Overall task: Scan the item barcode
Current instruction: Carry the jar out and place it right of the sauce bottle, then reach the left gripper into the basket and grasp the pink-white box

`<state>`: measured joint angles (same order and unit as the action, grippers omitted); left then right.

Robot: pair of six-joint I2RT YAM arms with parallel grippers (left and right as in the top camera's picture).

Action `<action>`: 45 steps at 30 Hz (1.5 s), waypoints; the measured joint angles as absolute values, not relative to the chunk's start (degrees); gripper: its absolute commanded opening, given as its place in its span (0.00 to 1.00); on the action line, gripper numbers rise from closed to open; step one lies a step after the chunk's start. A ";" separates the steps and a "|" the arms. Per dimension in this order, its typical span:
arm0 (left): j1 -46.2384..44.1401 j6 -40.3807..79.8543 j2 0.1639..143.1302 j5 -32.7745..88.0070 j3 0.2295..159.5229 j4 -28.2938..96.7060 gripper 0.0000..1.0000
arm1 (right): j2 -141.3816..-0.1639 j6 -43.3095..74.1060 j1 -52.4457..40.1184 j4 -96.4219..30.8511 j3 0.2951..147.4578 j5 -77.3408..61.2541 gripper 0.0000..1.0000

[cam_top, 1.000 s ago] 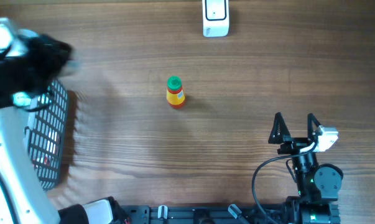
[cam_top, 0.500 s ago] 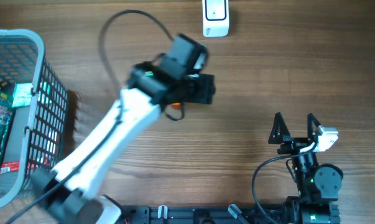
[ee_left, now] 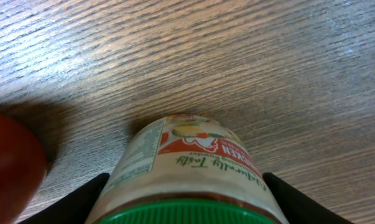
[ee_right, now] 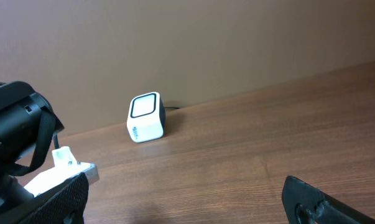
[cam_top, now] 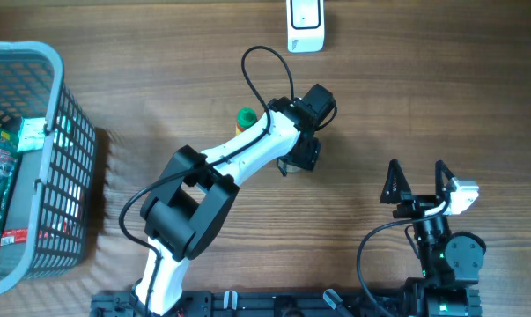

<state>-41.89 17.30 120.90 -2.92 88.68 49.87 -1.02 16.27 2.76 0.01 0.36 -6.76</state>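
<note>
The bottle (cam_top: 245, 117) stands upright on the bench (cam_top: 424, 79), near the middle. From above, only its green cap and a little yellow show beside the white link of the left arm. The left hand (cam_top: 302, 155) is low over the bench. In the left wrist view, its dark fingers (ee_left: 75, 200) stand wide on both sides of a green-lidded jar. I cannot tell if they press it.

The right hand (cam_top: 416, 167) rests near the front edge with its fingers wide apart and nothing between them. The white scanner (cam_top: 305, 25) sits at the far edge, well apart from the bottle. A grey basket (cam_top: 71, 176) with packets stands at the left.
</note>
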 measured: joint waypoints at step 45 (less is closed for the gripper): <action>-13.89 18.13 65.87 -20.82 91.44 61.25 1.00 | -1.02 16.27 2.76 0.01 0.36 -6.76 1.00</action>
<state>-13.89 18.13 65.87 -20.82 91.44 61.25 -1.02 16.27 2.76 0.01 0.36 -6.76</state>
